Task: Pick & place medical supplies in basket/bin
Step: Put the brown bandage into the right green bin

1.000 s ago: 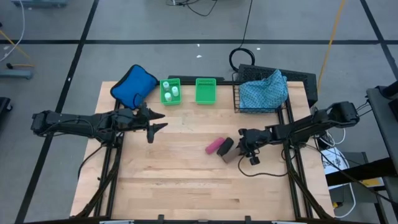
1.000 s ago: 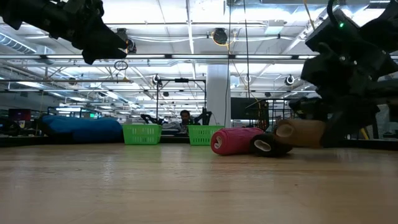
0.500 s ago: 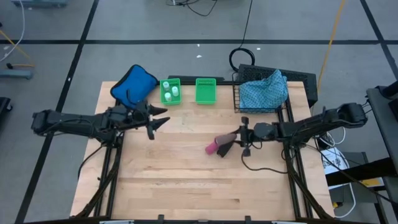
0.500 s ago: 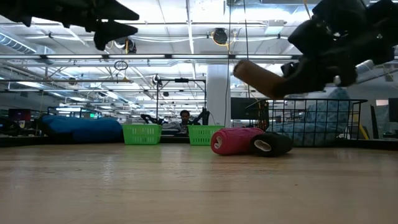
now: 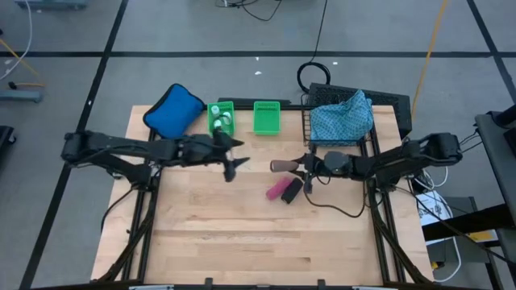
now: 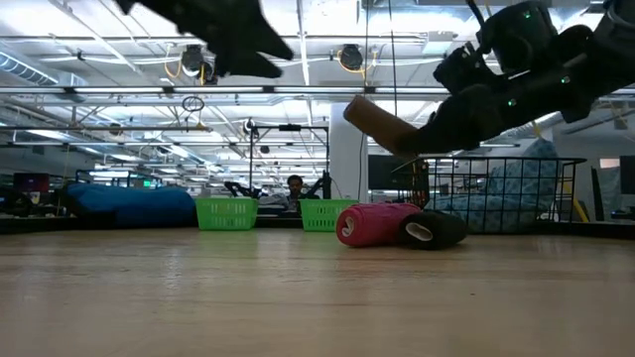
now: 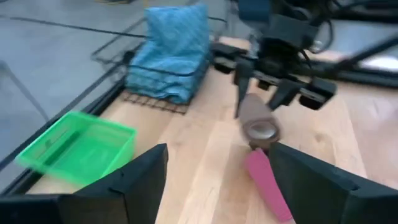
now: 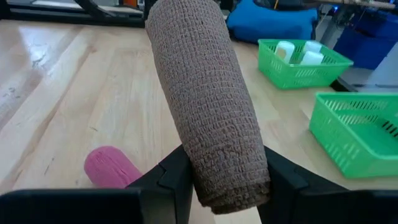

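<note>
My right gripper (image 5: 304, 171) is shut on the brown roll (image 5: 282, 166) above the table's middle. The pink roll (image 5: 279, 190) and the black roll (image 5: 294, 187) lie on their sides, side by side, just nearer than it. My left gripper (image 5: 230, 157) hovers open to the left of the rolls, touching nothing. The black wire basket (image 5: 309, 129) stands at the far right with the blue-green cloth (image 5: 342, 118) inside. White bottles (image 5: 222, 121) stand in the left green bin. My right gripper pinches the brown roll between its two fingers (image 8: 168, 180) near the roll's end (image 8: 233, 186) closest to the wrist. It comes about level from the table's right, fingers lying along the roll. The roll is lifted clear, its free end (image 6: 359, 107) tilted upward toward the table's left.
A blue padded pouch (image 5: 172, 111) lies at the far left, beside two green bins (image 5: 267, 117). Bare wood spreads across the near half of the table (image 5: 242, 242). The two grippers are a short way apart over the middle.
My right gripper has lifted the brown roll off the table from beside the black roll, carrying it up and a little toward the far-left. The pink and black rolls stayed put. My left gripper has moved toward the table's right, closer to the rolls.
</note>
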Robot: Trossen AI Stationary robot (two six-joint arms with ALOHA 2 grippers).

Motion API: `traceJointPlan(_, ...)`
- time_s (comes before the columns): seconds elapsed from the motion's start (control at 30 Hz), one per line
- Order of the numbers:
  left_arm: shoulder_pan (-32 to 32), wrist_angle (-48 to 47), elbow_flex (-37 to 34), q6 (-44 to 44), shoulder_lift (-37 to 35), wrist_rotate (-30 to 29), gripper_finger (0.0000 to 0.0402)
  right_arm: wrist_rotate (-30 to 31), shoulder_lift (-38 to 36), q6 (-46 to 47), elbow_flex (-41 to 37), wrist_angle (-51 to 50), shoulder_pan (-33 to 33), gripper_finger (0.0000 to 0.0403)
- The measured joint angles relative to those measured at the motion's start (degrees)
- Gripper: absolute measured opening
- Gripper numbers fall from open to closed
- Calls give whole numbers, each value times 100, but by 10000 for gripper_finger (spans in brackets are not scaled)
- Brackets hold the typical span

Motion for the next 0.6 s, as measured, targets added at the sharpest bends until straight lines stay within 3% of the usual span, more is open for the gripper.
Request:
traceJointPlan(0.3,0,-1031,1983,786,1662,654,299,3,734,99,285,59,-5,123)
traceJointPlan(0.5,0,-2334,3233,850,2666,705,299,3,938,-25,530,52,-117,123)
traceJointPlan(0.6,0,-2496,3564,1083,3043,700,299,5,936,-89,695,19,-161,123)
